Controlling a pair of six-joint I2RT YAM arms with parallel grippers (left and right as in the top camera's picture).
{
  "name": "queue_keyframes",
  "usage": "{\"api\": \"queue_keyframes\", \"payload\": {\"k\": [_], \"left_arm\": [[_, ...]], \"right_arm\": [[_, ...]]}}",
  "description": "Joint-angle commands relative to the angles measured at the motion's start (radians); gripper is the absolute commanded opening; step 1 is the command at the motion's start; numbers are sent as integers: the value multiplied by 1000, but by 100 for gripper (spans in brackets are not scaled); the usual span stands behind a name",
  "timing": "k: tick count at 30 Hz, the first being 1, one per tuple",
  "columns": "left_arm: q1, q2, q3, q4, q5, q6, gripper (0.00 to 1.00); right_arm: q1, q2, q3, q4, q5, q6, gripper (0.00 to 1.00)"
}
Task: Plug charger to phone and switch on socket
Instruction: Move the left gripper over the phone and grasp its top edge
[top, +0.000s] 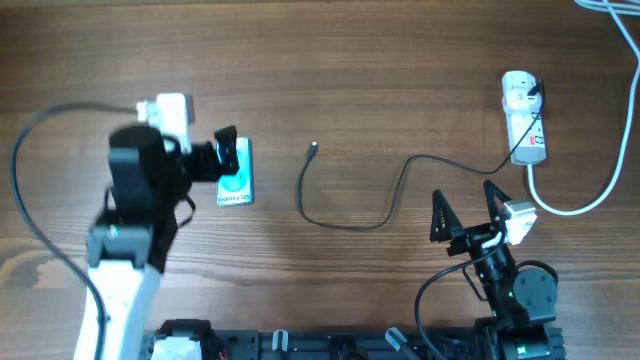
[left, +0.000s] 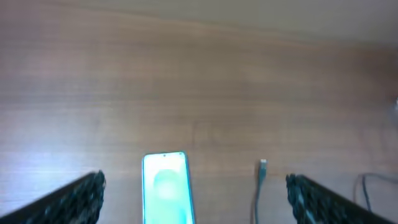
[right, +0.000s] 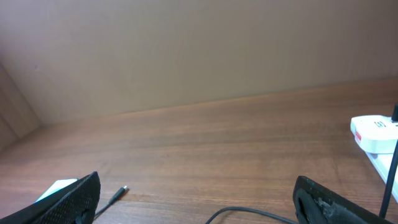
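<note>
Overhead: left arm (top: 140, 190) reaches in from the left edge of the wooden table (top: 400, 60); left gripper (top: 230, 158) hangs over the far end of the phone (top: 236, 185), hiding part of it; phone lies flat, screen lit, dark text at the near end.

Left wrist: left gripper (left: 194, 180) fingers stand wide apart, clamped on nothing; phone (left: 165, 190) lies on the table between them, nearer the left finger; whether a finger touches it, cannot tell.

Overhead: charger (top: 345, 222) lies right of the phone and apart from it; its small connector (top: 314, 149) rests free on the wood, not in the phone; the thin black cable loops toward the near edge, then runs right and up to the socket (top: 522, 125).

Right gripper (top: 463, 192) sits near the front edge, right of centre, fingers spread, empty; the cable passes just beyond its tips.

Socket lies at far right; black plug (top: 537, 90) sits at its far end; white cable (top: 580, 205) curves off to the right; switch position not readable.

Right wrist: right gripper (right: 196, 186) jaws apart; connector (right: 124, 189) low left; socket (right: 376, 134) at right edge.
</note>
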Motion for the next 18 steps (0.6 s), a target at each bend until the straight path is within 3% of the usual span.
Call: {"api": "queue_keyframes", "payload": {"k": [1,7,9,15,18], "left_arm": [[2,181,263,-169,12,9,100],[2,522,739,-610,-8,9,100],[2,585,795,-693,17,8,100],[2,681,788,-695,80,5,100],[0,752,785,-697,26,-43,100]], "right_arm": [[4,-2,-1,3,13,7,100],[4,-2,-1,3,14,7,100],[4,-2,-1,3,13,8,100],[4,-2,-1,3,13,7,100],[4,-2,-1,3,13,7,100]]}}
